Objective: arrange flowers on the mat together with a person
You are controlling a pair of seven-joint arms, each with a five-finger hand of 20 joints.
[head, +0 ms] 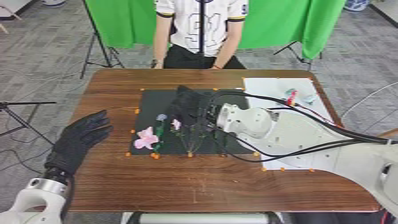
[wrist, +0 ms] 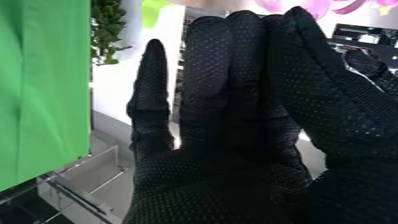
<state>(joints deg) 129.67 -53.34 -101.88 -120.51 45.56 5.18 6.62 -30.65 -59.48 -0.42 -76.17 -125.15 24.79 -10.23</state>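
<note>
My right hand (head: 185, 105) is above the dark mat (head: 158, 100), with its fingers curled, so it is closed; in the right wrist view my right hand (wrist: 222, 170) has nothing visible on its palm. On the mat's left part lies a large pink flower (head: 146, 138) with a green stem. A pale purple bloom (head: 162, 117) and a small pink flower (head: 176, 124) with thin stems lie close to the right hand. My left hand (head: 82, 137) is open beside the mat, over the table's left side. Pink petals (wrist: 315, 7) appear beyond the right hand's fingers.
A white sheet (head: 293, 120) on the table's right side bears a red item (head: 291, 95) and a pale one near its far end. The right arm crosses this sheet. Orange markers line the mat's edges. Green leaves (wrist: 107, 30) are beside the hand.
</note>
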